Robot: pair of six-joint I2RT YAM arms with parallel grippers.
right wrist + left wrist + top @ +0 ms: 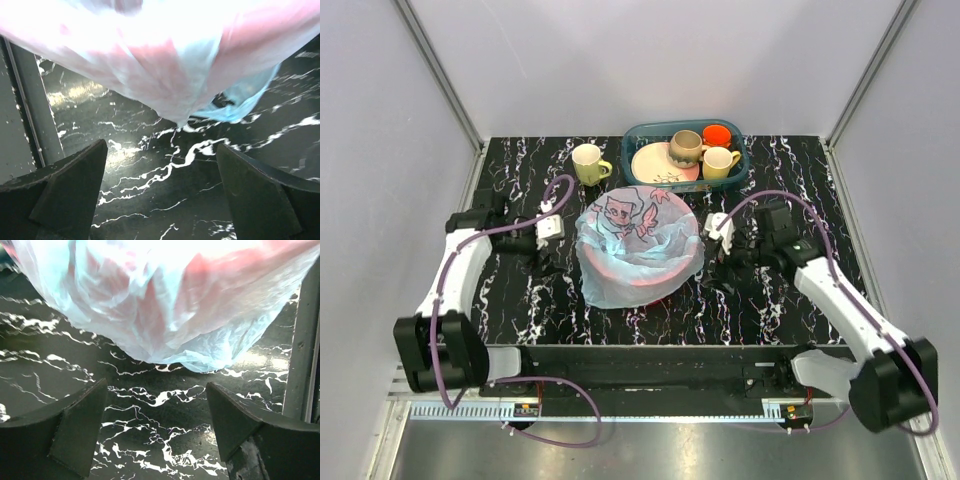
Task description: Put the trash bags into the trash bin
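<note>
Plastic of the trash bag point(638, 235), light blue with pink and dark cartoon prints, lies spread over the mouth of the trash bin point(660, 272), whose red shows through it at the middle of the black marbled worktop point(800, 170). The bag's edges hang past the rim down to the worktop on the near side. The left tool point(155, 390) sits just left of the bin, fingers spread apart with nothing between them. The right tool point(162, 147), just right of the bin, is likewise released and empty. Behind the bin a teal tray point(640, 135) holds mugs point(686, 148) and a plate point(655, 163); a yellow mug point(588, 163) stands left of it.
</note>
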